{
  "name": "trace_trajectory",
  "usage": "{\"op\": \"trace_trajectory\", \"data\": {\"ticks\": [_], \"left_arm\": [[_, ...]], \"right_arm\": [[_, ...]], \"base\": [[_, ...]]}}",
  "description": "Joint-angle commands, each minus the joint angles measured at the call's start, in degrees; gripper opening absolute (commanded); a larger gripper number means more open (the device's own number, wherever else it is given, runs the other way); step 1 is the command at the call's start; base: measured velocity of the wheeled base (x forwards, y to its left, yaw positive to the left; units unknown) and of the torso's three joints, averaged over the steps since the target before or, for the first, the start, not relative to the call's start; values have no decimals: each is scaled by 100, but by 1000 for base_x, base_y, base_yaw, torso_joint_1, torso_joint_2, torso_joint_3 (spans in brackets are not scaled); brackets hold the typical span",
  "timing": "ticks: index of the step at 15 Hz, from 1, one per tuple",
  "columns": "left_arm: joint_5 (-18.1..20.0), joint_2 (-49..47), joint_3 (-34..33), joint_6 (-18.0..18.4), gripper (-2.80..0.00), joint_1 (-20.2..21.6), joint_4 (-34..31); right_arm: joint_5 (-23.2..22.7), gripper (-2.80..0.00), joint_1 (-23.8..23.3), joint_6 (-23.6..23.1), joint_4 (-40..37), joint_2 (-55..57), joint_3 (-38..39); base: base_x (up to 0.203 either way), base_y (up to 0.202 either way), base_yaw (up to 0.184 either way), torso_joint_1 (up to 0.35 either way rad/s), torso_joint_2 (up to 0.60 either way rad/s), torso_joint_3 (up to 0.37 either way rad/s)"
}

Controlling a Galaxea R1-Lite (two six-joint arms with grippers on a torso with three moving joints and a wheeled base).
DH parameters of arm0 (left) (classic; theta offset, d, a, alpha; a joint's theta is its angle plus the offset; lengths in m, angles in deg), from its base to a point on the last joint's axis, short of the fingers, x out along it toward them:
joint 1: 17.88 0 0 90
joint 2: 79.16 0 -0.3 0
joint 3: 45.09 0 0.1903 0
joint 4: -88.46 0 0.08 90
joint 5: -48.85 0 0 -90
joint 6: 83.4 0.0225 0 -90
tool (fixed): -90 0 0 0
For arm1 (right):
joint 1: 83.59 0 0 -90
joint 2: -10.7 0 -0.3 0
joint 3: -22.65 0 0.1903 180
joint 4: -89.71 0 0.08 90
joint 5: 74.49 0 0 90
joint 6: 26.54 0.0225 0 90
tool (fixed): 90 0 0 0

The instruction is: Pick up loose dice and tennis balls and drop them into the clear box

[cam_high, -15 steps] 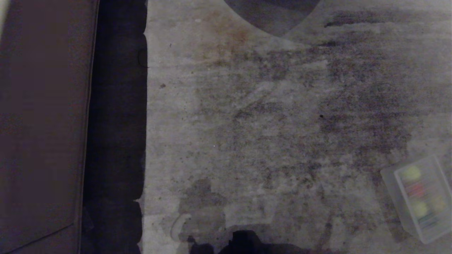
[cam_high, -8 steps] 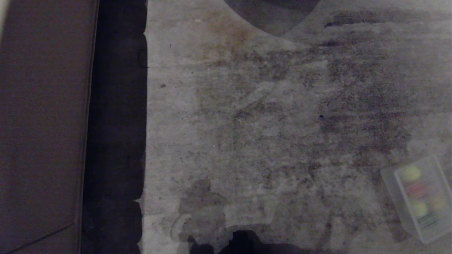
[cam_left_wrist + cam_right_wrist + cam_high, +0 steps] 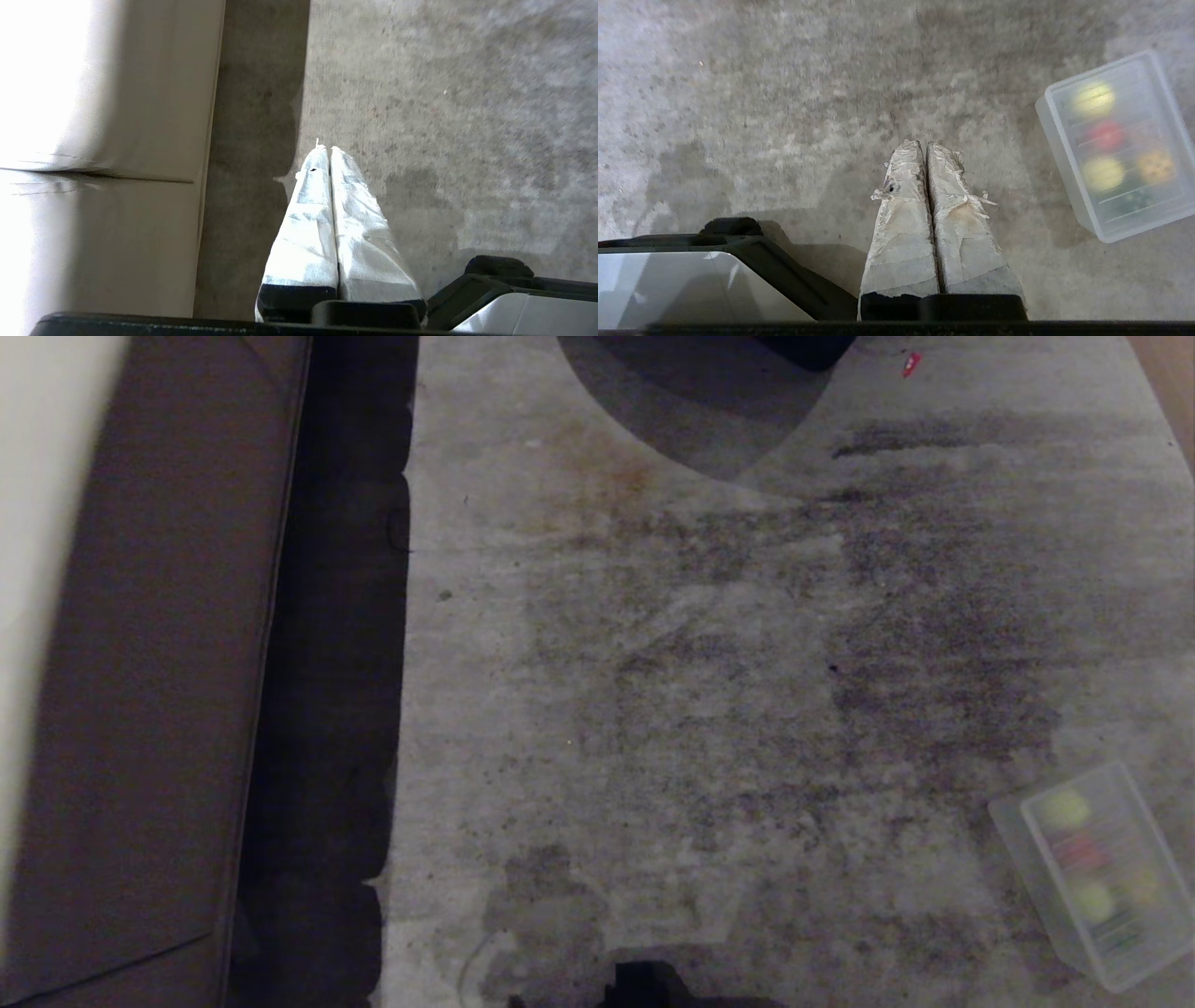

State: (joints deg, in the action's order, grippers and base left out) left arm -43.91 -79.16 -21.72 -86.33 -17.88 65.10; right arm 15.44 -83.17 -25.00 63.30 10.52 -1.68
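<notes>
Fingers of the left gripper (image 3: 331, 148) are pressed together, holding nothing, hanging over the carpet (image 3: 444, 116) near a sofa (image 3: 154, 116). The right gripper (image 3: 926, 143) is likewise closed and empty above the carpet. Off to its side the clear box (image 3: 1069, 154) sits on the carpet with its lid on; through it show two tennis balls (image 3: 1093, 98), a red die (image 3: 1106, 136) and a tan die (image 3: 1156, 166). In the head view the box lies at the lower right.

Both grippers have 2 long fingers (image 3: 308, 224) wrapped in crinkly white tape, frayed on the right (image 3: 901, 224), mounted on black bases.
</notes>
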Motion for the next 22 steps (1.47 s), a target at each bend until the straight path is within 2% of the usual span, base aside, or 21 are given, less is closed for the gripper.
{"op": "trace_trajectory", "data": {"ticks": [1, 22], "left_arm": [[3, -9, -9, 12, -280, 0, 0], [-6, -9, -9, -32, -280, 0, 9]], "right_arm": [[-1, -280, 2, -4, -3, 18, 0], [-1, -280, 2, -13, -3, 18, 0]], "base": [[0, 0, 0, 6, -2, 196], [0, 0, 0, 3, 1, 205]]}}
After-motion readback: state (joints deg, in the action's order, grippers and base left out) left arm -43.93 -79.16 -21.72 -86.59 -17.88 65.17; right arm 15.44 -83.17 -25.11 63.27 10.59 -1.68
